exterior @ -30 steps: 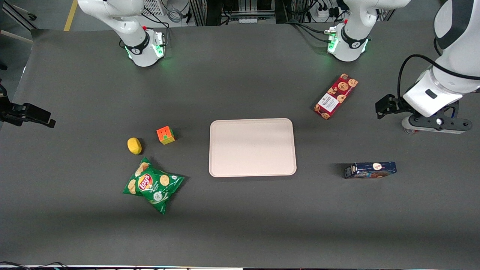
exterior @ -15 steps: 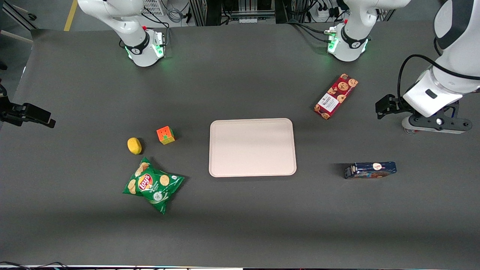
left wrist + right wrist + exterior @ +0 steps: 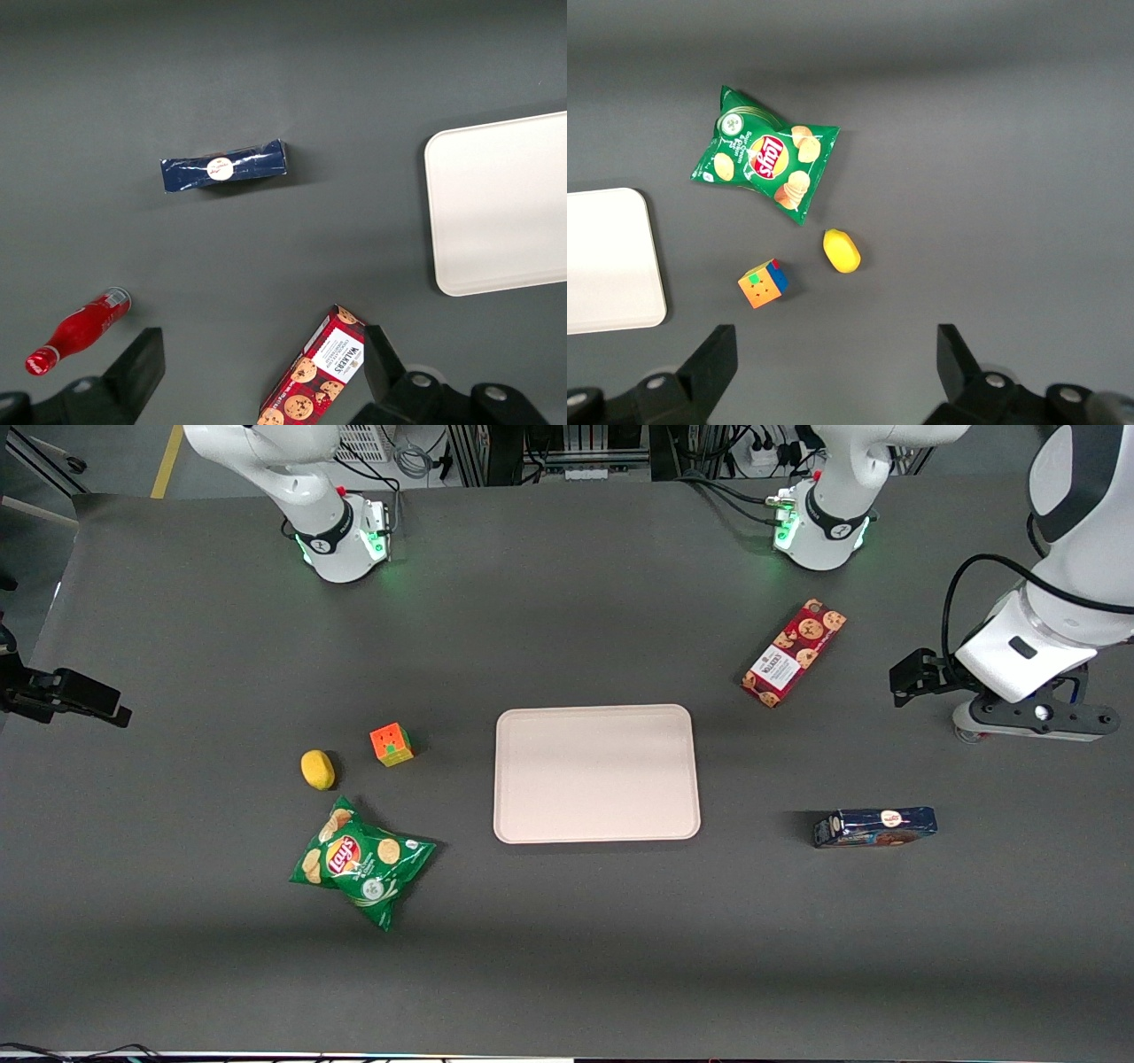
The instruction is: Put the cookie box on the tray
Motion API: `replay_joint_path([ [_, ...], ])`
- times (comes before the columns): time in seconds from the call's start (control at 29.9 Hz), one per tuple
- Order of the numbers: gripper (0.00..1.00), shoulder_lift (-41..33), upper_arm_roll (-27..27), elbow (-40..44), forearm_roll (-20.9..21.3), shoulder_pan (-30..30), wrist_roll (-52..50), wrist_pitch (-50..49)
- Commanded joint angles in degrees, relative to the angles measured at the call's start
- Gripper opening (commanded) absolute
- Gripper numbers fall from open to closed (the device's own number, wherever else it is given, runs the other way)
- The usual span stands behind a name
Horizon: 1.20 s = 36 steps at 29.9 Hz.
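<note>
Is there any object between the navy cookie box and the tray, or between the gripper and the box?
Nothing visible. Bare table lies between the cookie box and the tray. The open gripper hovers apart from the box, with only table between.

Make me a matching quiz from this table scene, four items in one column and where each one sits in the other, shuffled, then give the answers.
Items
1. cookie box
2. tray
3. red box
4. gripper

Places
A. mid-table, nothing on it
B. up in the air, jaws open, at the working arm's end of the table
C. flat on the table, nearer the front camera than the red box, apart from the tray
D. on the table, farther from the front camera than the cookie box

Pairs: 1-C, 2-A, 3-D, 4-B
</note>
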Motion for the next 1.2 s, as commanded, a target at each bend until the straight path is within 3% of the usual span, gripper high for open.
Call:
replay_joint_path([
  [0.0, 1.0, 1.45, -0.37, 2.11, 1.71, -0.01, 3.04, -0.83],
  [0.3, 1.0, 2.41, -0.2, 2.2, 1.1, 0.17, 5.43, 0.4],
  [0.74, 1.0, 12.25, 1.47, 8.61, 1.89, 2.19, 8.14, 6.48],
  [1.17, 1.0, 15.86, 1.3, 9.67, 3.12, 2.1, 60.41, 8.84],
])
